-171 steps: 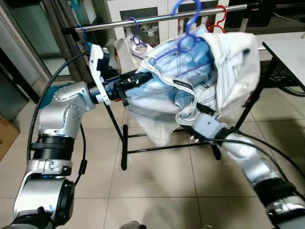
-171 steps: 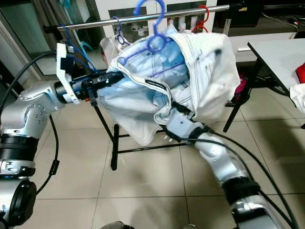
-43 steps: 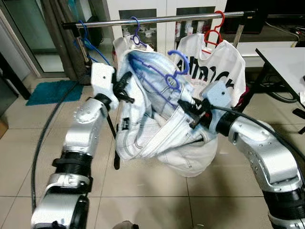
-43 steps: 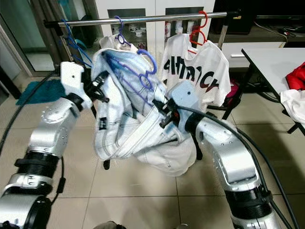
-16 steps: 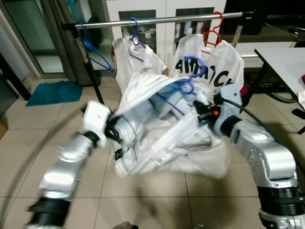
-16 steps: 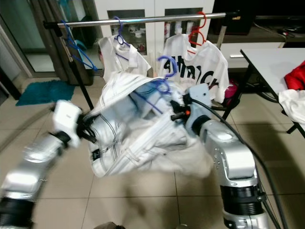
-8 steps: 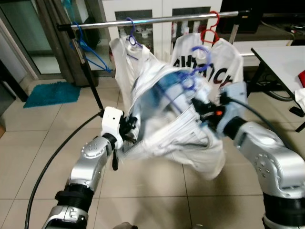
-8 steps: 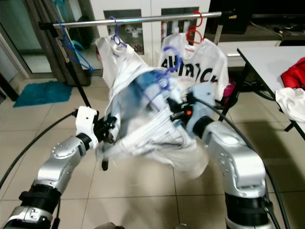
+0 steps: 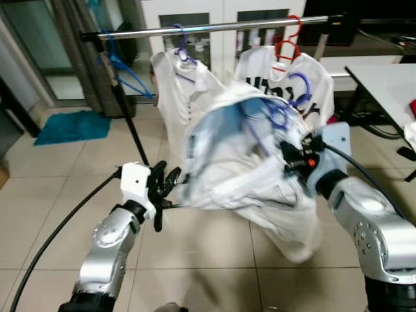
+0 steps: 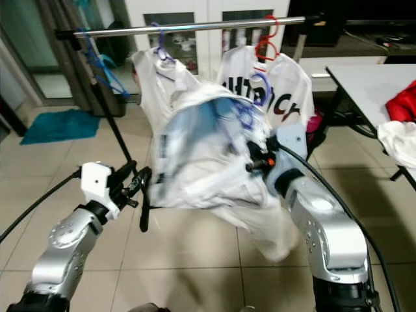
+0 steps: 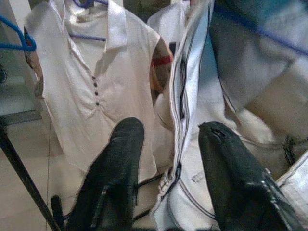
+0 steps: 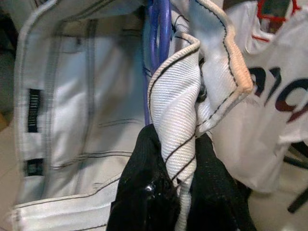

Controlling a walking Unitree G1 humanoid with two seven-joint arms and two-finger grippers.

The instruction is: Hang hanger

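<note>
Clearly my right gripper [image 12: 175, 178] is clamped on the floppy, bulky white jacket's [image 9: 240, 156] seam beside its purple hanger [image 9: 286, 107]; left gripper [image 11: 171, 163] gapes empty; I'd grip the stiff hanger.

A metal rail [image 9: 214, 27] carries hangers, a white polo shirt [image 9: 175, 91] and a printed T-shirt [image 9: 312, 88].

Two silver arms, rounded jointed segments, matte metallic shells dotted with small dark screw holes. Black ribbed band near each elbow. White blocky camera housing on each wrist. Left gripper [image 9: 168, 186]: two long black fingers [image 11: 118, 178], smooth, rounded tips. Right gripper [image 12: 175, 192]: same black fingers; small orange-red mark beside its wrist housing. Thick black cable loops along each arm.
</note>
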